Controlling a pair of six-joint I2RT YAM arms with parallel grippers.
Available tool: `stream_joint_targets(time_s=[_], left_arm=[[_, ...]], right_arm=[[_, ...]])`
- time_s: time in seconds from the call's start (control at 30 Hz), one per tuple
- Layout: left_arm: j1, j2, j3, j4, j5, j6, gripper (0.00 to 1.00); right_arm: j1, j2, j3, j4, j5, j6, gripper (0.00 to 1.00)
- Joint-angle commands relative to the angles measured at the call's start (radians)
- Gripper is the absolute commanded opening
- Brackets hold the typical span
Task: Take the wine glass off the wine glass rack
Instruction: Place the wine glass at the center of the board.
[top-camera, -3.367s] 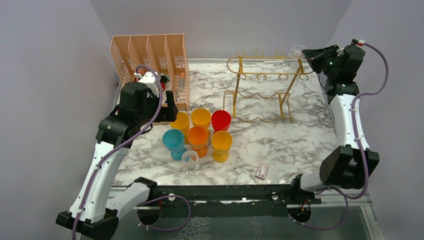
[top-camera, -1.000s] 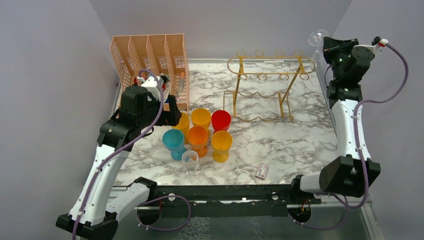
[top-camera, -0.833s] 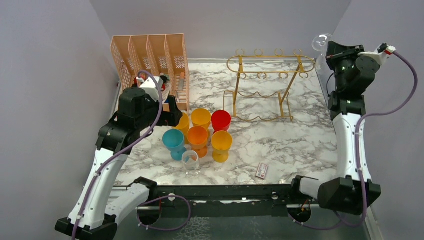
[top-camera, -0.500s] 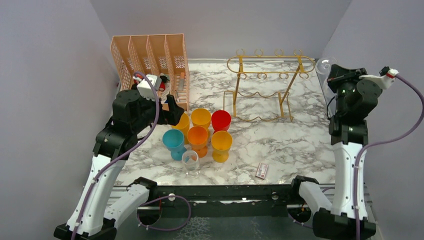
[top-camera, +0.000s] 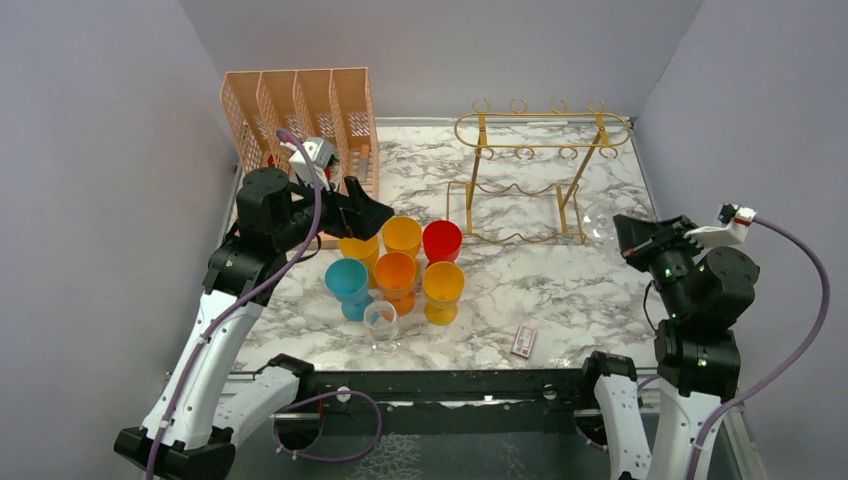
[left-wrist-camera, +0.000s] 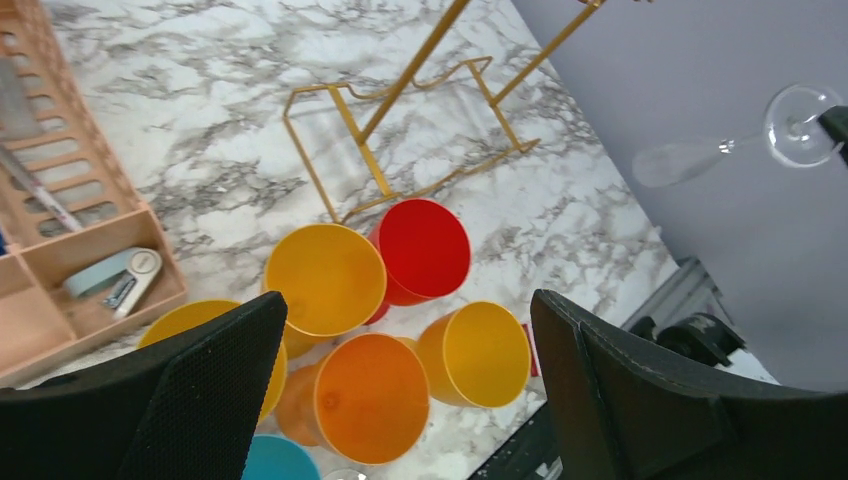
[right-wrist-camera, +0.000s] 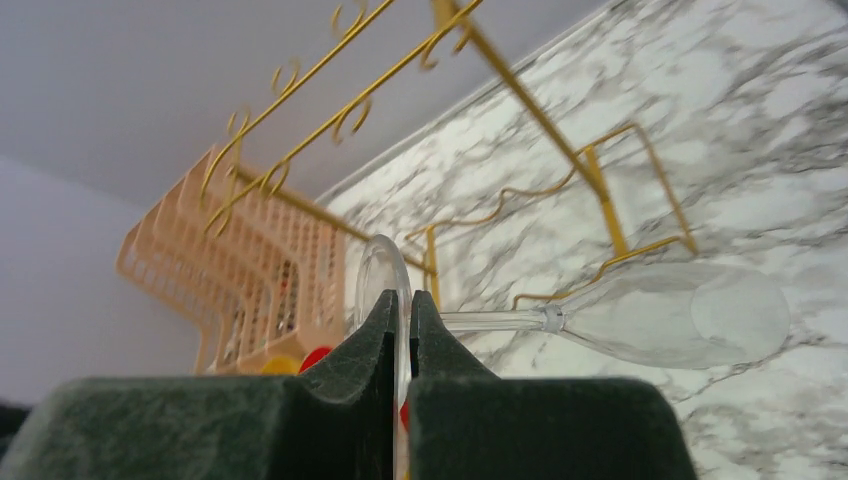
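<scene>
Clear wine glass has left the wine glass rack and is now well apart from it, foot pinched in right gripper; removal judged complete. Left gripper spread, empty.

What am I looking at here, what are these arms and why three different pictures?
Two robot arms are bolted at the near edge of a marble table. One picture looks down from above; the other two come from a camera on each wrist. On the table stand a gold wire rack, a peach lattice organiser, coloured cups and a clear glass. The right gripper pinches a wine glass by its foot, sideways, clear of the rack. The left gripper hangs open above the cups, holding nothing.
</scene>
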Motion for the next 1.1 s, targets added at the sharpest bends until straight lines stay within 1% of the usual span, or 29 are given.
stream_joint_targets(time_s=[0.0, 0.07, 0.13, 0.23, 0.37, 0.43, 0.47, 0.53, 0.6, 0.67, 0.73, 0.8, 0.87, 0.97, 1.07], left_arm=[[0.004, -0.023, -0.031, 0.078, 0.148, -0.103, 0.97], [0.004, -0.030, -0.045, 0.080, 0.180, -0.140, 0.96], [0.003, -0.032, -0.064, 0.093, 0.230, -0.176, 0.96], [0.002, -0.029, -0.089, 0.107, 0.269, -0.213, 0.95], [-0.029, 0.010, -0.103, 0.155, 0.300, -0.255, 0.94], [-0.099, 0.063, -0.082, 0.171, 0.272, -0.259, 0.94], [-0.168, 0.095, -0.058, 0.173, 0.233, -0.253, 0.93], [-0.286, 0.175, 0.001, 0.172, 0.161, -0.224, 0.90], [-0.362, 0.224, 0.052, 0.182, 0.104, -0.216, 0.90], [-0.399, 0.263, 0.073, 0.213, 0.091, -0.220, 0.90], [-0.432, 0.293, 0.082, 0.245, 0.086, -0.224, 0.89], [-0.466, 0.310, 0.079, 0.292, 0.074, -0.237, 0.89], [-0.496, 0.329, 0.064, 0.355, 0.077, -0.260, 0.88], [-0.542, 0.368, 0.056, 0.430, 0.072, -0.291, 0.85], [-0.578, 0.400, 0.049, 0.479, 0.050, -0.311, 0.80]], right_arm=[[-0.003, -0.009, -0.001, -0.152, -0.332, -0.069, 0.01], [-0.003, 0.015, 0.008, -0.200, -0.404, -0.086, 0.01], [0.001, 0.012, -0.002, -0.192, -0.457, -0.098, 0.01], [0.025, -0.010, -0.035, -0.163, -0.507, -0.030, 0.01], [0.051, -0.038, -0.176, -0.033, -0.664, 0.053, 0.01], [0.067, -0.028, -0.209, 0.026, -0.708, 0.050, 0.01], [0.071, -0.014, -0.210, 0.039, -0.728, 0.031, 0.01], [0.072, 0.031, -0.192, 0.024, -0.764, -0.021, 0.01], [0.072, 0.094, -0.154, -0.020, -0.800, -0.093, 0.01], [0.072, 0.154, -0.108, -0.086, -0.821, -0.186, 0.01], [0.072, 0.190, -0.081, -0.130, -0.830, -0.236, 0.01], [0.072, 0.190, -0.085, -0.111, -0.851, -0.226, 0.01], [0.072, 0.175, -0.115, -0.047, -0.920, -0.176, 0.01], [0.072, 0.163, -0.167, 0.047, -1.022, -0.101, 0.01], [0.079, 0.163, -0.171, 0.045, -1.045, -0.097, 0.01]])
